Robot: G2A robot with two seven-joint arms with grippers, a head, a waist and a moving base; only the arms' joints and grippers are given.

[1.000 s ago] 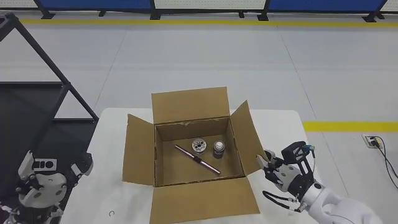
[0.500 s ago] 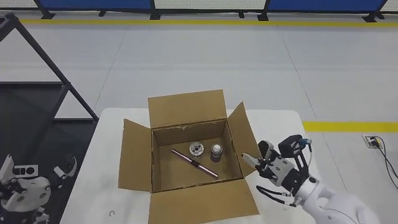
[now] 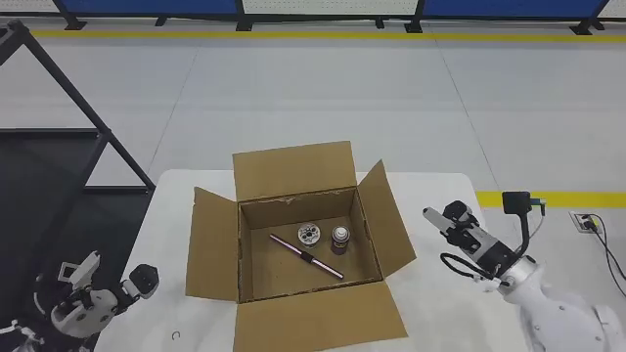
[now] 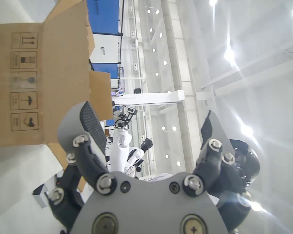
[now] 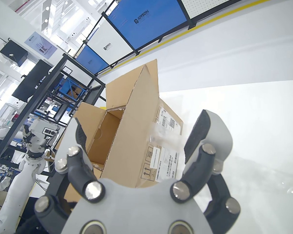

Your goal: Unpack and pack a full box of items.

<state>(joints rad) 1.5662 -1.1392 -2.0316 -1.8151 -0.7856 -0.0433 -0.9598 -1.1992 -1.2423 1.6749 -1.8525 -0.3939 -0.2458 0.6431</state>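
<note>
Unpacking seemed unfinished: the open box (image 3: pixel 293 168) sat on the desk (image 3: pixel 171 205) holding a rod (image 3: pixel 306 256), a disc (image 3: pixel 309 233) and a small can (image 3: pixel 340 239), with the left pincer (image 4: pixel 149 115) and the right pincer (image 5: pixel 141 122) wide and empty on either side.

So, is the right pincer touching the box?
Apart. The top view shows bare table between the right pincer and the near flap of the box.
</note>
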